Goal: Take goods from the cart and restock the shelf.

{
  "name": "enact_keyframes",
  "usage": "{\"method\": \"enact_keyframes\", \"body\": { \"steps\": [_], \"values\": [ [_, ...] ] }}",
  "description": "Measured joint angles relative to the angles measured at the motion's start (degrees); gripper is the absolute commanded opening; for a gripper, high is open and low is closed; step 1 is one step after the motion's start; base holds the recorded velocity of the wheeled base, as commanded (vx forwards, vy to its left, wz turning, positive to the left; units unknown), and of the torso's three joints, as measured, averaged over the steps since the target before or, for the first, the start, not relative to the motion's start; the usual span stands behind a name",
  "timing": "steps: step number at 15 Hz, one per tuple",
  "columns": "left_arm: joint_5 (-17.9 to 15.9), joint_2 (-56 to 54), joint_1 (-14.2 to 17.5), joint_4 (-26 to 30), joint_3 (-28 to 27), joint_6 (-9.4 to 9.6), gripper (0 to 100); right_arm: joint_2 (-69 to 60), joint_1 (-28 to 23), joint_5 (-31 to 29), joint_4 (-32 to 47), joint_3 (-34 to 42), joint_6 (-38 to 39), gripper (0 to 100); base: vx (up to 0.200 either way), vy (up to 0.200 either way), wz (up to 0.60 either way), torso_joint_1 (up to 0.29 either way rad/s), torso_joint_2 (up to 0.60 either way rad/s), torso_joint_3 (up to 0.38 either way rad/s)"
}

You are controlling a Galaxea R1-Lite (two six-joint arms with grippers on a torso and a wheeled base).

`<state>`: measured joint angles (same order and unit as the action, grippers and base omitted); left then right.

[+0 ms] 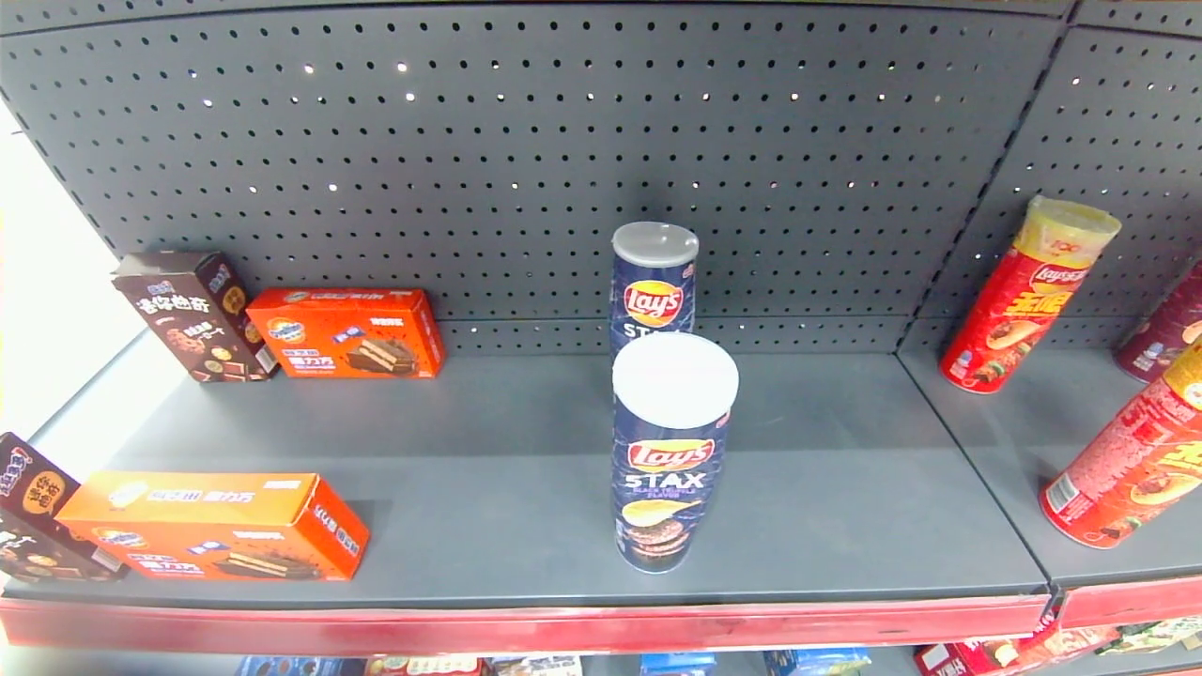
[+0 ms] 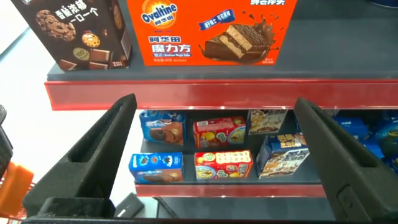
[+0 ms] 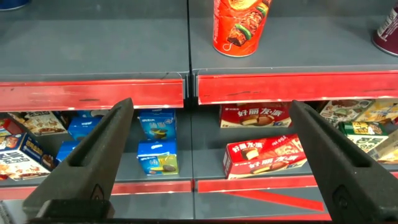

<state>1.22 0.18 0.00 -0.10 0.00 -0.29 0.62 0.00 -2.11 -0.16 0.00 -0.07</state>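
A grey metal shelf with a perforated grey back panel and a red front lip stands part-stocked. At the centre of the frame are two upright dark blue cardboard crisp tubes with pale plastic lids, the front tube close to the lip and the rear tube directly behind it against the panel. Orange cardboard wafer boxes and brown cardboard biscuit boxes line the left side, and red crisp tubes fill the neighbouring bay at right. The left claw and the right claw are both spread wide and hold nothing, each facing the red lip and the lower tier of small snack boxes beneath it. With both claws unloaded, the restocking appears to be between items. The likeliest hazard is the front tube: tall, narrow and near the lip, it would probably topple and roll off if an arm bringing the next item brushed it. A claw rising from its low position could also catch the underside of the lip. A new tube set down off-square on the bare shelf might fall against its neighbours.
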Motion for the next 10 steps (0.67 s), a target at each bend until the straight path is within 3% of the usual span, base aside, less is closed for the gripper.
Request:
{"method": "enact_keyframes", "body": {
  "steps": [10],
  "values": [
    [0.0,0.0,0.0,0.0,0.0,-0.13,100,0.0,0.0,0.0,0.0,0.0,-0.1,100,0.0,0.0,0.0,0.0,0.0,0.0]
  ]
}}
